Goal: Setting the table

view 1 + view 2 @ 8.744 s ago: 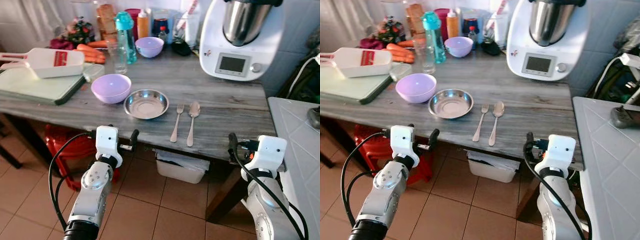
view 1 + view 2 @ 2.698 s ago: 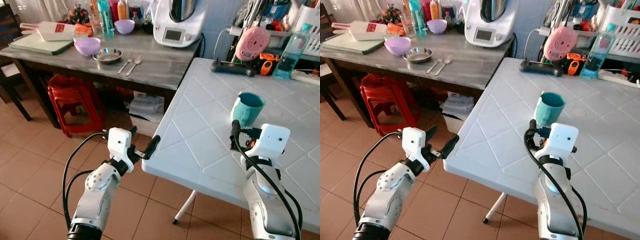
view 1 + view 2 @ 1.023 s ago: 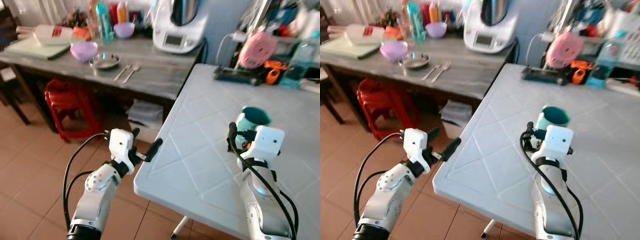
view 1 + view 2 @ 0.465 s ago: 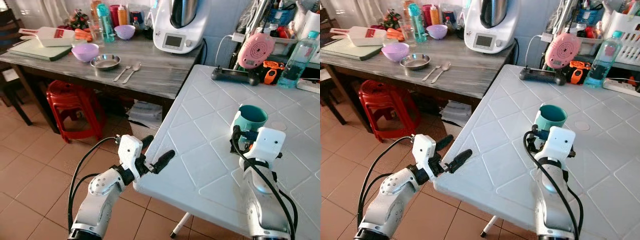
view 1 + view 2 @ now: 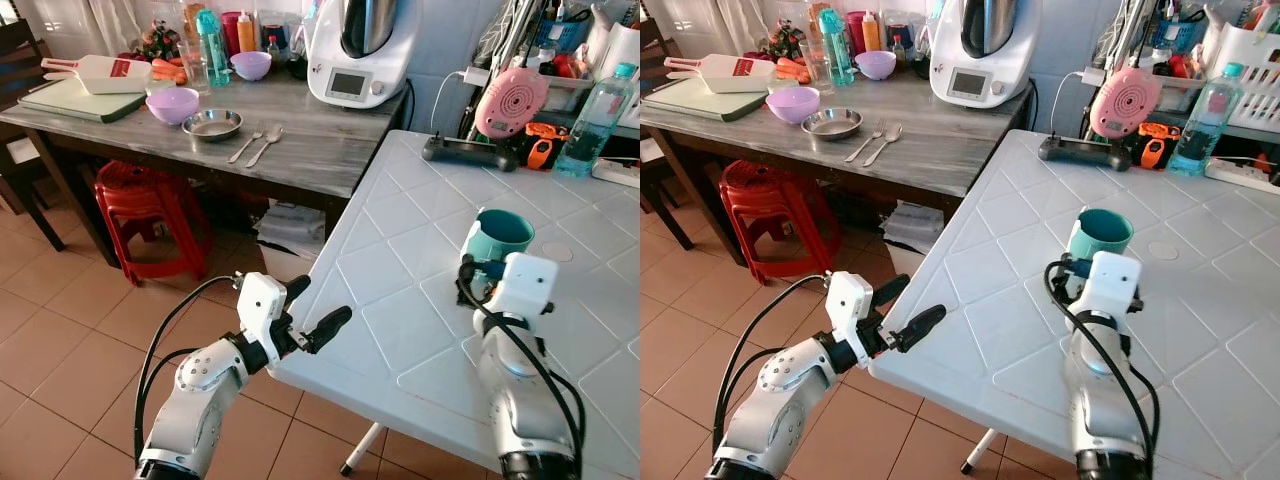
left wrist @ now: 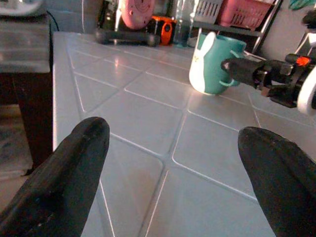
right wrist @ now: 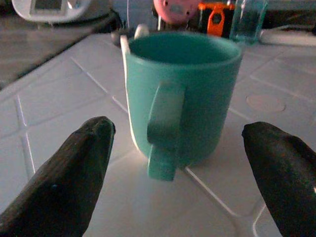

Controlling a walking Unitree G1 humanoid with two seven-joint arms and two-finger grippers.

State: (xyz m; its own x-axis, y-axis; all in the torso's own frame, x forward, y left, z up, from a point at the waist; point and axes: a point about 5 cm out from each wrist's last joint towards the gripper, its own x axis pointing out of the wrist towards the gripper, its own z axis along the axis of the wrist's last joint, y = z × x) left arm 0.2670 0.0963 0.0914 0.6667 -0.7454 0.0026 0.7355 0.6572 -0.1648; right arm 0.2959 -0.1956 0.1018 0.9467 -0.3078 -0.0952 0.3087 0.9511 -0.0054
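Right gripper [image 7: 173, 163] hovers over the white table [image 5: 400, 330], fingers spread wide, facing the teal mug [image 5: 497, 236] standing at its 12 o'clock. Left gripper [image 5: 318, 312], also spread, hangs at the table's edge.

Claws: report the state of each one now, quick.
Left claw: open, holding nothing, over the near edge of the white table.
Right claw: open, holding nothing, fingers either side of the teal mug.
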